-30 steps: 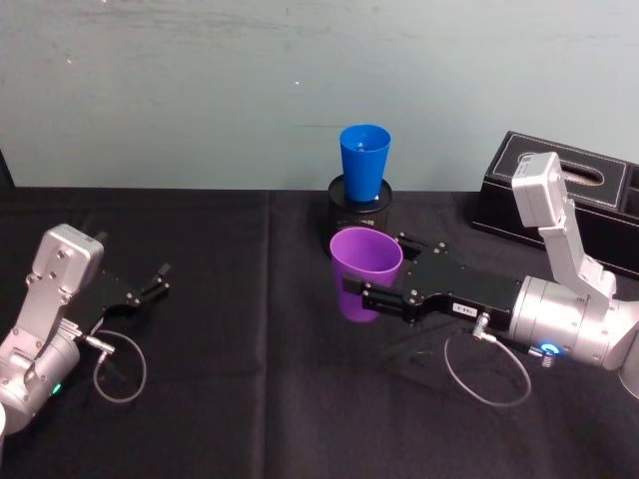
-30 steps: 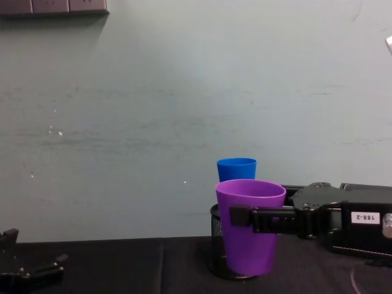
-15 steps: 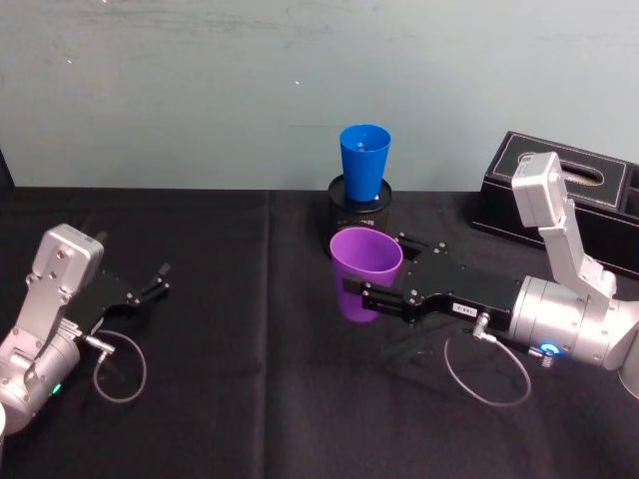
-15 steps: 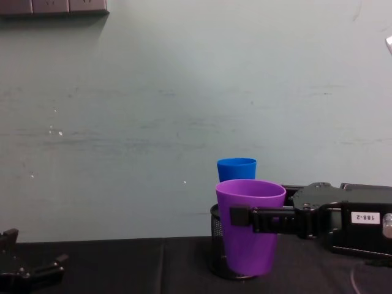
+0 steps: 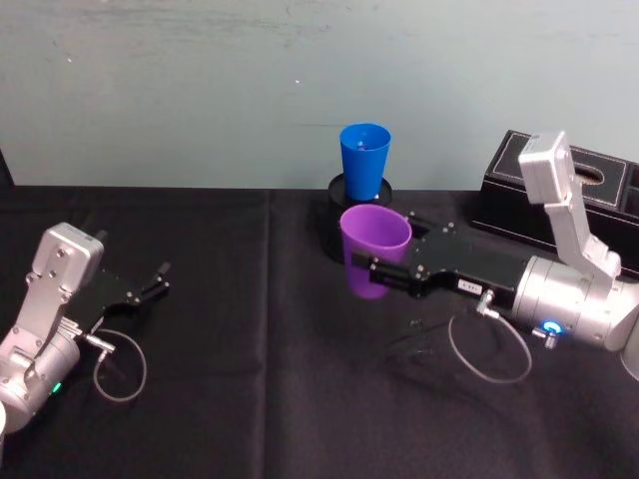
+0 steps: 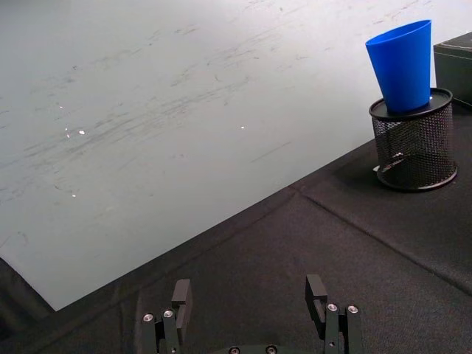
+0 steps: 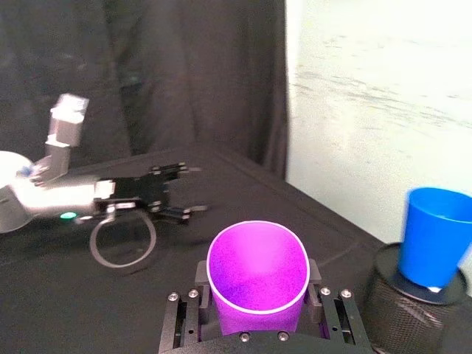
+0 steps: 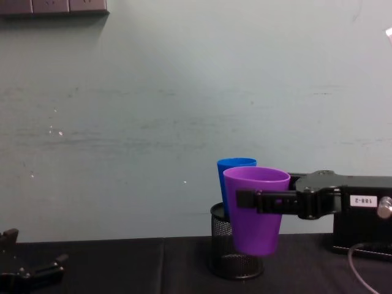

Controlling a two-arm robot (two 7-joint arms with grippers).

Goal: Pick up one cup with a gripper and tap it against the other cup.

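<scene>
1 short gap lay ahead: the right gripper (image 5: 387, 247), clamped on the upright purple tumbler (image 5: 365, 281), had the blue tumbler (image 5: 363, 165) close by; the left gripper (image 5: 158, 279) sat parked, fingers apart.

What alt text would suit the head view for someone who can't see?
The right pincer holds a purple cup upright in front of a blue cup that stands on an upturned mesh holder on a black table. The left pincer lies open, far left.

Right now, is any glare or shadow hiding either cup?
No. Head view: purple cup, held in the right gripper, and blue cup are evenly lit, no glare. Right wrist view: the purple cup's inside glows bright, beside a bright wall. Left wrist view: blue cup evenly lit.
</scene>
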